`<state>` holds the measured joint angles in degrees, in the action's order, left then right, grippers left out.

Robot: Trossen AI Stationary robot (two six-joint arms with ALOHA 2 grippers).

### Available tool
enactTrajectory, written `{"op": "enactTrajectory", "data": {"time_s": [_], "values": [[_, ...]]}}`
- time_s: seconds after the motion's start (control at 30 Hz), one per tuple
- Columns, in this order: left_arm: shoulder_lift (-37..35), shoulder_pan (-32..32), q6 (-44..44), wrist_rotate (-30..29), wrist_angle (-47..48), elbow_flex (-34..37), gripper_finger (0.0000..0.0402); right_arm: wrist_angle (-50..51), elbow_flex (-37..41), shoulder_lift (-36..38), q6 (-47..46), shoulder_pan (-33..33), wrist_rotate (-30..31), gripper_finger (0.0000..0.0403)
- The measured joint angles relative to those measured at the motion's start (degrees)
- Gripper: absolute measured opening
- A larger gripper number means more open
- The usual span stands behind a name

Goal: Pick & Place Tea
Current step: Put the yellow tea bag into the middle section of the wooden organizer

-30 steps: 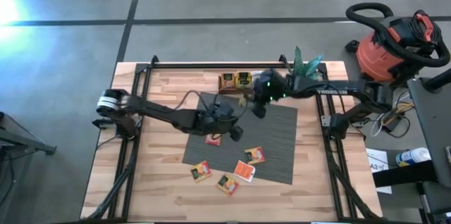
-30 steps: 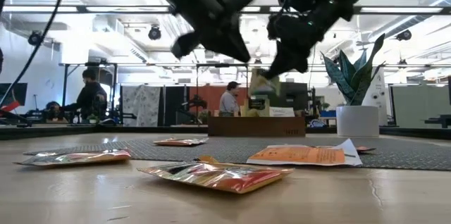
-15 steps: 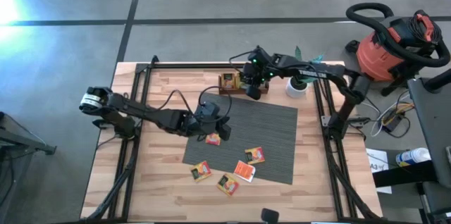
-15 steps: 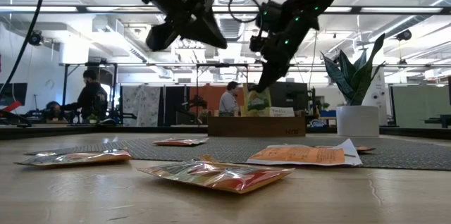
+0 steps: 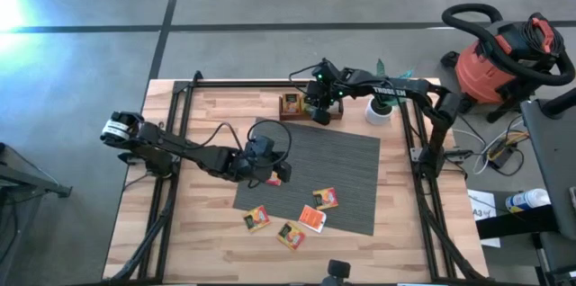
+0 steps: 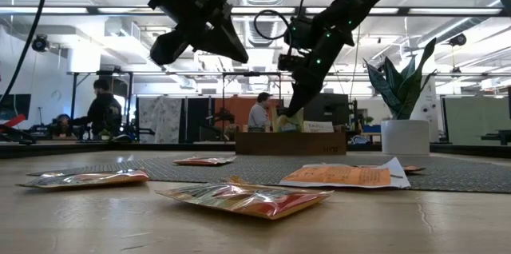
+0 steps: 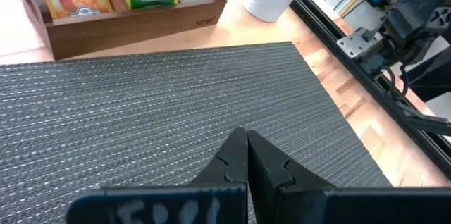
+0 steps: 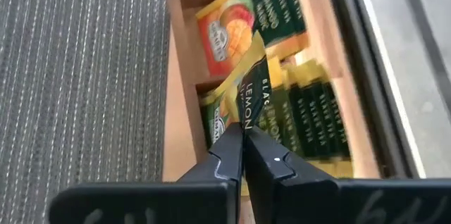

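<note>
A pale wooden worktop [image 5: 207, 115] carries a grey ribbed mat [image 5: 351, 156], with 5 tea sachets [image 5: 312, 219] loose at its near edge and a red vacuum [image 5: 490, 66] beside. The right gripper [image 8: 243, 136] pinches a yellow sachet [image 8: 250, 86] over the wooden tray [image 5: 290, 113]; the left gripper [image 7: 246, 157] hangs above the mat, fingers pressed together, empty.

Your right gripper [image 8: 243, 138], fingers pressed together, pinches the corner of a yellow sachet [image 8: 248, 83] above the tray [image 8: 180, 83]. Beyond it, at 12 o'clock, lies an orange sachet [image 8: 229, 35]; the mat [image 8: 77, 69] fills the 9 o'clock side.
</note>
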<state>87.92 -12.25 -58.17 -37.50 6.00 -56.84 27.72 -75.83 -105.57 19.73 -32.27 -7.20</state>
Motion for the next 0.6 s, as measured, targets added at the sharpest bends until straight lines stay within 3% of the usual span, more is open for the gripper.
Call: {"op": "enactTrajectory", "data": {"time_s": [0.6], "values": [[0.1, 0.0, 0.1, -0.1, 0.0, 0.0, 0.0000, 0.5, 1.1, -1.2, -1.3, 0.7, -0.6, 0.0008]]}}
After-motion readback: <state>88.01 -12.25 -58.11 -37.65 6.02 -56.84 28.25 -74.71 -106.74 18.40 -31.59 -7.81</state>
